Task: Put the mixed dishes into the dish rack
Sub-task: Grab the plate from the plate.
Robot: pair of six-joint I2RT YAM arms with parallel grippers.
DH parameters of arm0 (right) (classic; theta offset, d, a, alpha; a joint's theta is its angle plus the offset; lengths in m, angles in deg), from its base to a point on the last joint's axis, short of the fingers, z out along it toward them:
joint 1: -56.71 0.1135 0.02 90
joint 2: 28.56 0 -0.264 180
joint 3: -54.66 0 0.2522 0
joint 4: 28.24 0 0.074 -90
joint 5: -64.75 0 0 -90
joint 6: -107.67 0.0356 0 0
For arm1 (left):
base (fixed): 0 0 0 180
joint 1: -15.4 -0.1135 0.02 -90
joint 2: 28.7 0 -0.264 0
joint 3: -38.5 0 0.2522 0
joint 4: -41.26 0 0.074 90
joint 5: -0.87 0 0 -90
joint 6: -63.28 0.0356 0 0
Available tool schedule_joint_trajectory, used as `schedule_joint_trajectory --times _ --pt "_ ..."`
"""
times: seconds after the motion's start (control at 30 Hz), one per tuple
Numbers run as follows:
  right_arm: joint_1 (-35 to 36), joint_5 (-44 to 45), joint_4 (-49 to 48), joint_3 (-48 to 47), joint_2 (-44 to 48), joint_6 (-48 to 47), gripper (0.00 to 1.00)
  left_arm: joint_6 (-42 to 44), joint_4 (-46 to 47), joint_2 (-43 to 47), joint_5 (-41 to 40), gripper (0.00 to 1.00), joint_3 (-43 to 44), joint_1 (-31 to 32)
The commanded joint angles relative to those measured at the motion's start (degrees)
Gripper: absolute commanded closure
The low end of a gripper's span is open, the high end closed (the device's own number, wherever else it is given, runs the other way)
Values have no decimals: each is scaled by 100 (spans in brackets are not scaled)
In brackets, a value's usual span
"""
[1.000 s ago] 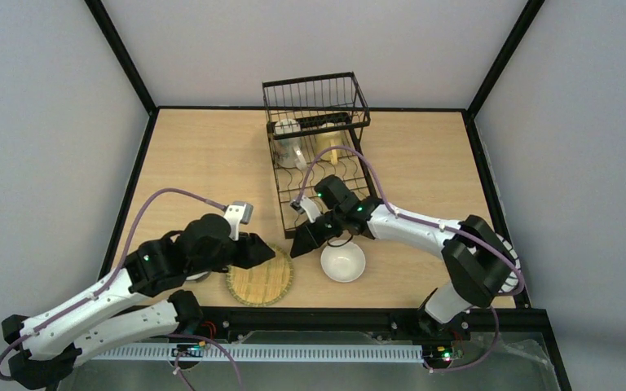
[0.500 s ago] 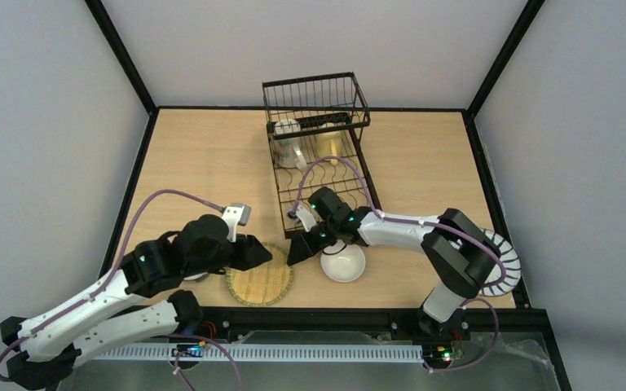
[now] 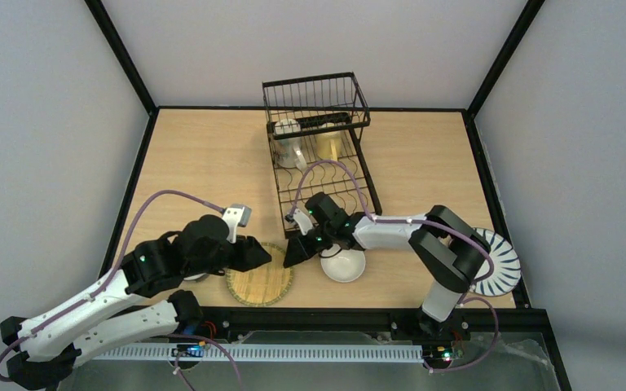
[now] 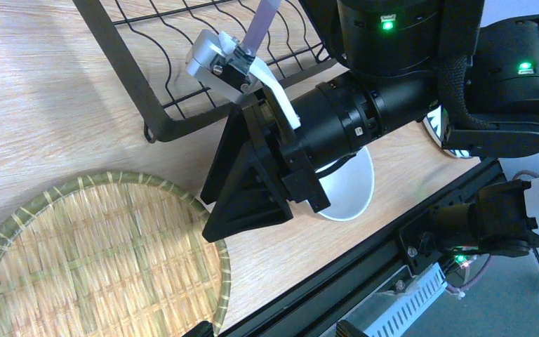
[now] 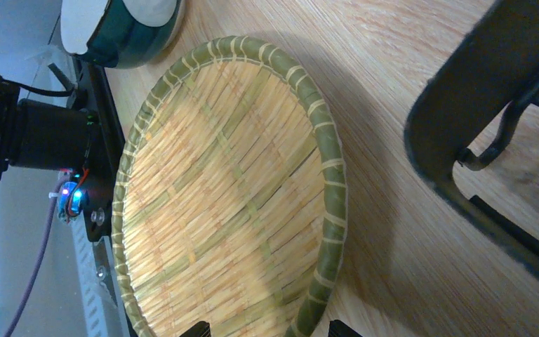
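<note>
The woven bamboo plate (image 3: 259, 282) lies flat near the table's front edge. My right gripper (image 3: 293, 253) is low at its right rim, open, and in the right wrist view the green-bound rim (image 5: 325, 267) runs between the fingertips (image 5: 340, 328). My left gripper (image 3: 266, 253) hovers open over the plate's left part and holds nothing. A white bowl (image 3: 343, 265) sits just right of the right gripper. A dark-patterned bowl (image 5: 123, 27) sits left of the plate, mostly under the left arm. The blue-striped plate (image 3: 501, 265) lies at the far right. The black dish rack (image 3: 319, 163) holds a pale yellow mug (image 3: 332, 145) and a clear tumbler (image 3: 288, 140).
The rack's near corner (image 4: 175, 119) stands close behind the right gripper (image 4: 253, 189). The black front rail (image 3: 326, 316) runs just in front of the bamboo plate (image 4: 98, 260). Bare wood spreads left of the rack (image 3: 204, 163).
My right gripper has dropped and slid slightly left toward the front, beside the bamboo plate's right rim, uncovering more of the striped plate. The left arm has hardly moved.
</note>
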Motion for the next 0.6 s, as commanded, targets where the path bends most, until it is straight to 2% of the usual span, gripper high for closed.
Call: schedule_joint_trajectory --times 0.0,0.37,0.5,0.57 --pt "54 113 -410 81 -168 79 4 61 -169 5 123 1 187 14" --pt "57 58 -556 -4 -490 120 5 115 -268 86 126 1 228 14" --pt "115 66 -531 -142 -658 104 10 152 -241 57 123 1 237 14" --pt "131 51 -518 -215 -748 107 16 178 -233 58 125 1 237 11"
